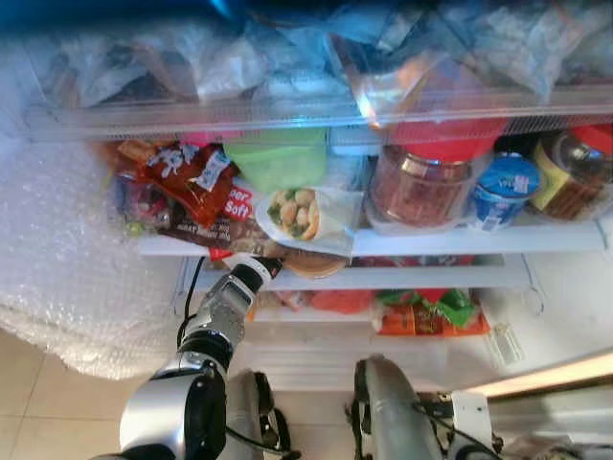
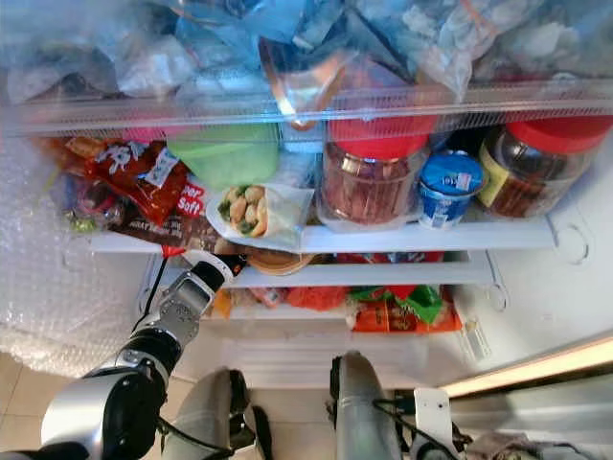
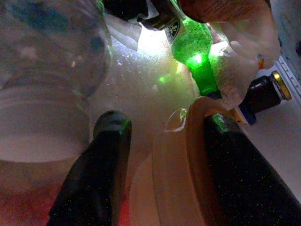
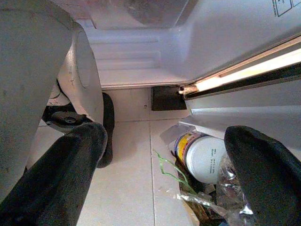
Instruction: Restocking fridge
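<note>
The left claw (image 1: 257,271) reaches into the open fridge, its tip just under the front edge of the middle shelf (image 1: 431,240) and beside a round tan tub (image 1: 311,262) that sits below that shelf; in the left wrist view the two black fingers (image 3: 94,174) stand spread, with the pale tan tub (image 3: 178,169) lying between them and against the inner face of one finger, though whether it is truly pinched is hard to tell in that dim, glaring view; beyond the tub a green bottle (image 3: 195,56) glows, with a dark gold-capped bottle (image 3: 263,92) next to it and a clear jar (image 3: 47,70) beside the other finger; on the middle shelf, just above the left claw, lies a wrap packet (image 1: 306,216), with red snack bags (image 1: 187,177) and a green lidded box (image 1: 278,153) near it; further along the same shelf stand a red-lidded jar (image 1: 421,177), a blue-topped cup (image 1: 503,192) and another red-lidded jar (image 2: 536,168); the right claw (image 4: 164,179) hangs low over the tiled floor (image 4: 127,188), fingers wide apart, near a white-lidded tin (image 4: 202,155) lying among clear wrappers by the fridge door.
</note>
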Controlling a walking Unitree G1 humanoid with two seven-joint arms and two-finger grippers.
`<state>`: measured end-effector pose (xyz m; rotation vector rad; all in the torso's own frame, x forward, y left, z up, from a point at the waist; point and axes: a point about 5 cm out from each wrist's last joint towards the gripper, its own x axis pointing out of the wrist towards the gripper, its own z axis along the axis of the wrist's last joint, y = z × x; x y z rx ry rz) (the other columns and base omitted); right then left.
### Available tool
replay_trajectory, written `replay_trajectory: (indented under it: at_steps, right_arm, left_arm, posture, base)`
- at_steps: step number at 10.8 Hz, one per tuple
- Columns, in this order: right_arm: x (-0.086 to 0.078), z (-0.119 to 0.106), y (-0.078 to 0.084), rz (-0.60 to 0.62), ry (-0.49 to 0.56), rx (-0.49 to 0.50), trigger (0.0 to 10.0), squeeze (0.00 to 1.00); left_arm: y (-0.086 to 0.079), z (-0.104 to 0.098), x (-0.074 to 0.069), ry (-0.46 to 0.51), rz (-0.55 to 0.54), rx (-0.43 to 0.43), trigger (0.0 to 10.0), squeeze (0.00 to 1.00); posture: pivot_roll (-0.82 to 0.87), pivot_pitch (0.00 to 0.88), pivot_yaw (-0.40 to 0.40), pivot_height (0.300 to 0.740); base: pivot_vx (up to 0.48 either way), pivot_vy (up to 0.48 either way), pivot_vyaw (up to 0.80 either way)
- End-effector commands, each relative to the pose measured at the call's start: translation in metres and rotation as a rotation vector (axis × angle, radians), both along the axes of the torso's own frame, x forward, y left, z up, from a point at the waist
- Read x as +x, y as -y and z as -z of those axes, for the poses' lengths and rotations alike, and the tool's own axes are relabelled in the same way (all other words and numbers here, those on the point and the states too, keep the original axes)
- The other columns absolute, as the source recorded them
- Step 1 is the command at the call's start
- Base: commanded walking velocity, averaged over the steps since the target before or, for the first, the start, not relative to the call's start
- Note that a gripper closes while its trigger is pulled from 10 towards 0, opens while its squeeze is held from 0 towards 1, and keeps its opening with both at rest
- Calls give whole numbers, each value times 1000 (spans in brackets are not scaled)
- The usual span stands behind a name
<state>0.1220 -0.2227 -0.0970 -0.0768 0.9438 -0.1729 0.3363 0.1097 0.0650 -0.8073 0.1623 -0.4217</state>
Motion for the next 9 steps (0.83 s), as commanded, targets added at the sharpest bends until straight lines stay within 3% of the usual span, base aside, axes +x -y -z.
replay_trajectory:
  at_steps: [1,2,3,9]
  right_arm:
    - [-13,6,-7,0,-43,25,10000,0]
    - [-13,6,-7,1,-42,25,10000,0]
    - [-13,6,-7,2,-41,25,10000,0]
    - [-12,6,-7,2,-40,24,10000,0]
  left_arm:
    - [-4,18,-11,-80,4,16,10000,1000]
    - [-4,18,-14,-68,27,-5,10000,1000]
    - [-4,18,-16,-57,43,-11,10000,0]
    - [-11,9,-15,-27,-11,-49,10000,0]
  posture:
    - [-107,177,61,645]
    - [-105,176,63,645]
    - [-106,175,63,645]
    - [-103,170,64,645]
  base:
    - [0,0,0]
    - [0,0,0]
    - [0,0,0]
    - [0,0,0]
